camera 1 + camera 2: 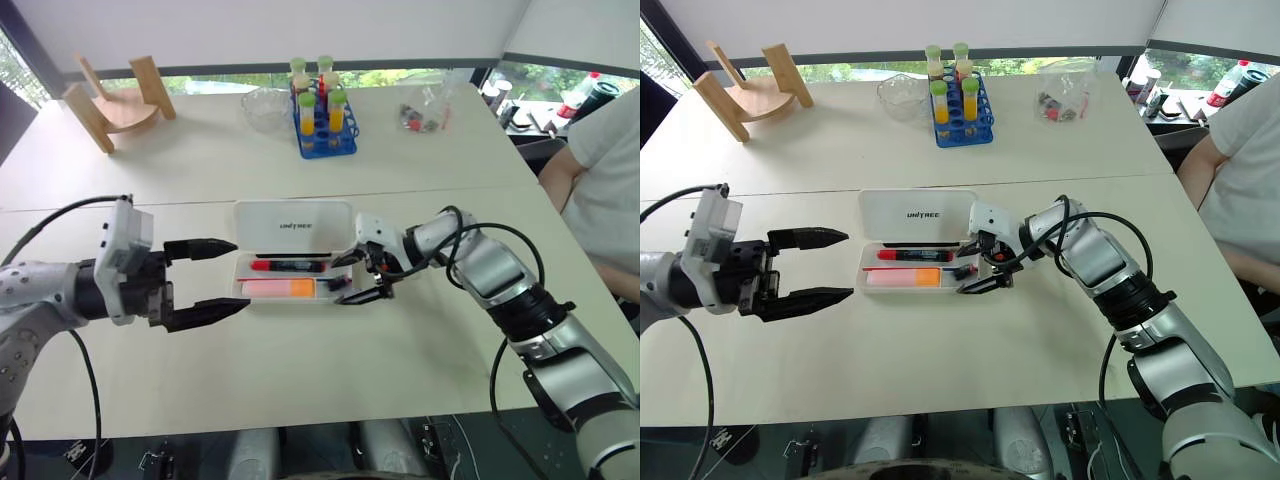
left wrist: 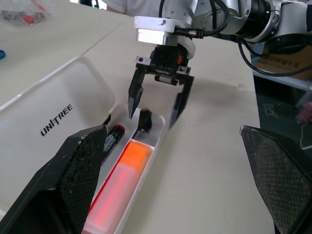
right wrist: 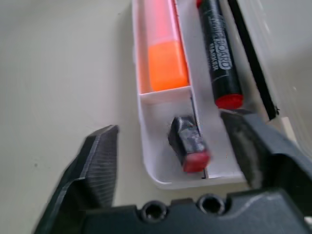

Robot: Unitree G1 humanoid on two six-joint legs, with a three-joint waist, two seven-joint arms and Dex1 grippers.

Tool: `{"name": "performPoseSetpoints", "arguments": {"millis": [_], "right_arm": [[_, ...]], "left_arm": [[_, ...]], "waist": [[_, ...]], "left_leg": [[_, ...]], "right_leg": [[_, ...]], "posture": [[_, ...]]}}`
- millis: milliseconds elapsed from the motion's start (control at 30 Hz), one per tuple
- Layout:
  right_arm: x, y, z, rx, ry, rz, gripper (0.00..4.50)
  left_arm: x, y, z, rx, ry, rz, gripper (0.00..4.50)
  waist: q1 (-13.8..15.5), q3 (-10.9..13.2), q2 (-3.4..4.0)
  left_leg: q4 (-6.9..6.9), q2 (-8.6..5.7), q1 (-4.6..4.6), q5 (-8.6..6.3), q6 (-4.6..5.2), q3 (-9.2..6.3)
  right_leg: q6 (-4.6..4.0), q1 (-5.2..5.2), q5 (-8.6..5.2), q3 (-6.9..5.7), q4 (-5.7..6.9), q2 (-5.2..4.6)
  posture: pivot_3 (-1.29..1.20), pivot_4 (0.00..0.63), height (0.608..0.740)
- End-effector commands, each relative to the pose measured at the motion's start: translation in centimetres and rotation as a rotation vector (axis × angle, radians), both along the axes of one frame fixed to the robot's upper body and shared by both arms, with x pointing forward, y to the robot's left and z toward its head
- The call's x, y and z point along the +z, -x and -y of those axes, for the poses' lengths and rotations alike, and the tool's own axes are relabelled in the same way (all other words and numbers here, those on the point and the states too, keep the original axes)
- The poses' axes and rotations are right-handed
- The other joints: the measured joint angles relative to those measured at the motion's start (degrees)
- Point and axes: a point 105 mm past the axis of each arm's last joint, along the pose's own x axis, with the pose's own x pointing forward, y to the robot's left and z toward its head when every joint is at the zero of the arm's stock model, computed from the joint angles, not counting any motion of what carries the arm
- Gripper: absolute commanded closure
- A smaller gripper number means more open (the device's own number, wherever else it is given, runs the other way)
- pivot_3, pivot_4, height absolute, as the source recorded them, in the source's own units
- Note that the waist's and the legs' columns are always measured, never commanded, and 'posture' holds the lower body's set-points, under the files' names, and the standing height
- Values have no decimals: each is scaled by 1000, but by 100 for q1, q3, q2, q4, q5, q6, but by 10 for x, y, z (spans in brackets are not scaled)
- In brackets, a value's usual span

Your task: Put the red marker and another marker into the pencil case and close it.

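My right gripper (image 1: 362, 281) hangs with fingers spread over the end of the open pencil case (image 1: 291, 228); my left gripper (image 1: 212, 280), also spread, waits beside its other end. Between my right fingers lies one small black-red piece (image 3: 189, 143); beyond it one red marker (image 1: 288, 265) and one orange highlighter (image 1: 279, 288), both inside. Swinging the lid carelessly could catch a fingertip or shove the case.

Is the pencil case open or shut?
Open: the case's lid lies flat behind, red marker and highlighter visible inside.
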Motion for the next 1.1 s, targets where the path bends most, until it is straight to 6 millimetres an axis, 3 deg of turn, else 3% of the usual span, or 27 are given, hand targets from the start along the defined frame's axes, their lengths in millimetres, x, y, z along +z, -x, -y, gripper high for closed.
{"name": "performPoseSetpoints", "arguments": {"millis": [33, 200, 333, 500, 600, 833, 967, 1100], "right_arm": [[11, 0, -6, 37, -10, 53, 35], [40, -7, -3, -15, -86, 106, 35], [75, 7, 15, -37, -188, 107, 35], [85, 16, 43, -143, -202, 130, 35], [87, 19, 53, -215, -232, 128, 0], [95, 33, 64, -291, -308, 126, 0], [94, 38, 64, -318, -313, 138, 0], [95, 37, 66, -345, -314, 143, 0]], "left_arm": [[8, 3, -1, 0, 9, 38, 0], [9, -5, -7, 40, 13, 52, 0], [4, -22, -25, 122, -28, 32, 0], [-2, -54, -56, 241, -31, 22, 0], [-7, -72, -73, 294, -18, 15, 899], [-13, -128, -89, 388, 32, 35, 4428], [-39, -170, -72, 430, -10, 47, 4428], [-46, -191, -38, 405, 47, 54, 4428]], "waist": [[-3, 0, 0], [-4, 1, 1], [22, 2, 4], [65, 2, 2], [52, 2, 2], [60, 2, 1], [152, 1, 0], [174, -1, -5]], "left_leg": [[0, 0, 0, 0, 0, 0], [0, 0, 0, 0, 0, 0], [0, 0, -1, 0, 0, -3], [-1, -3, 0, 0, 0, -4], [0, -4, 2, 0, 0, -1], [4, -4, -4, 0, 1, -4], [13, -8, -8, 0, 1, -4], [22, -10, -22, 0, 1, -6]], "right_leg": [[0, 0, 0, 0, 0, 0], [0, -2, 0, 0, 1, 1], [0, -1, 0, -3, 2, 1], [-1, 4, -1, -10, -4, -1], [-1, 5, 0, -10, -1, -1], [0, 2, 0, -13, 3, 3], [2, 2, 1, -15, 3, 0], [6, -4, 3, -18, 3, -3]], "posture": [[0, 150, 740], [0, 150, 740], [0, 150, 740], [0, 150, 740], [0, 150, 740], [0, 150, 740], [0, 150, 740], [0, 150, 740]]}}
